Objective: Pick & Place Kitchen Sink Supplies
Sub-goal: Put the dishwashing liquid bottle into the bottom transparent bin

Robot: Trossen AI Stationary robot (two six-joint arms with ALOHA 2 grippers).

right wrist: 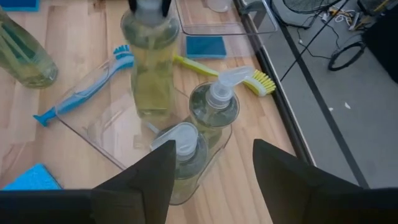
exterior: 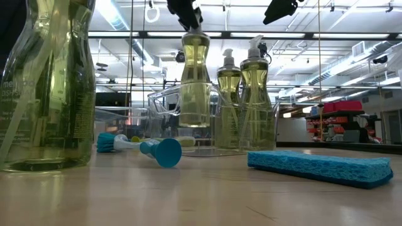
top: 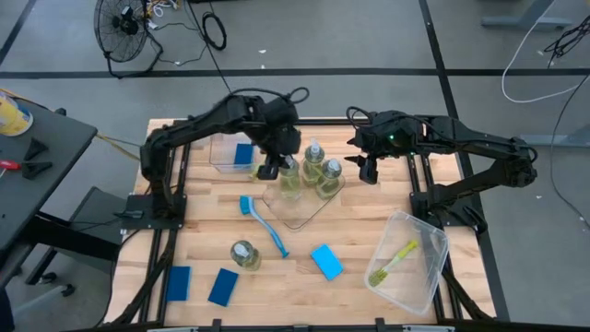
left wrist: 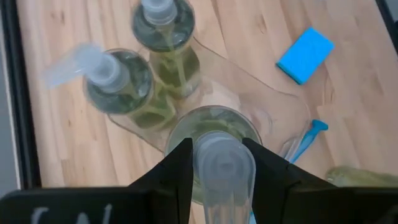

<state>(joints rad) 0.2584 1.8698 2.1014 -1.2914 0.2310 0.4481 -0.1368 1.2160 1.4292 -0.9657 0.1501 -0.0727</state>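
- My left tool point(left wrist: 216, 163) is clenched on the pump top of one bottle point(top: 289, 177); in the low view that bottle point(exterior: 195, 81) hangs with its base above the clear flat tray point(top: 300, 210).
- Two more bottles stand on that tray, just beside the held one: point(top: 313, 160) and point(top: 329, 175).
- My right tool point(right wrist: 211, 167) sits over the tray's right side, fingers spread, gripping nothing.
- Fourth bottle point(top: 245, 254) stands alone on the bench point(top: 350, 231), near the front left.
- Blue brush point(top: 262, 221) lies on the bench between the tray and that lone bottle.
- One yellow-green brush point(top: 392, 262) is in the clear bin point(top: 433, 242) at front right; another point(right wrist: 224, 71) lies on the bench behind the tray, seen from my right wrist.
- Sponges: one point(top: 243, 153) in the back-left bin point(top: 218, 157), one point(top: 326, 262) mid-front on the bench, two at front left, point(top: 178, 282) and point(top: 222, 287).
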